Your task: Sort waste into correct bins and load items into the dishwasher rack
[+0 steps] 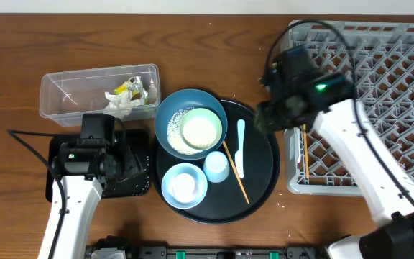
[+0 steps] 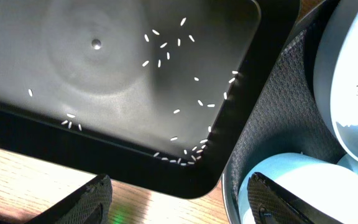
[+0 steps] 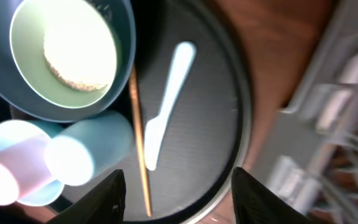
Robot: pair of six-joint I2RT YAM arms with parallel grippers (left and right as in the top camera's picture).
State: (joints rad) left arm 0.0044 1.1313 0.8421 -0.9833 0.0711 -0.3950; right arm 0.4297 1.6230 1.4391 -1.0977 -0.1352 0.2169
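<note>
- Across the flat black rectangular tray [image 2: 104, 81], loose white rice-like grains [image 2: 146, 38] are seen scattered.
- The left pincer [image 2: 179, 186] and right pincer [image 3: 178, 180] are spread apart, nothing clamped.

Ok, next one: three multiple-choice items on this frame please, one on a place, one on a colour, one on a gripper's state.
1. The white knife lies: A in the clear tub; B on the round black tray; C in the grey rack.
2. The bowl nested in the dark blue bowl is: A pale green; B red; C black.
3. The left gripper is: A shut on a napkin; B open and empty; C shut on a chopstick.
Answers: B, the knife rests flat on the tray; A, the pale green bowl sits inside the blue one; B, its fingers stand apart over the flat black tray, nothing between.
</note>
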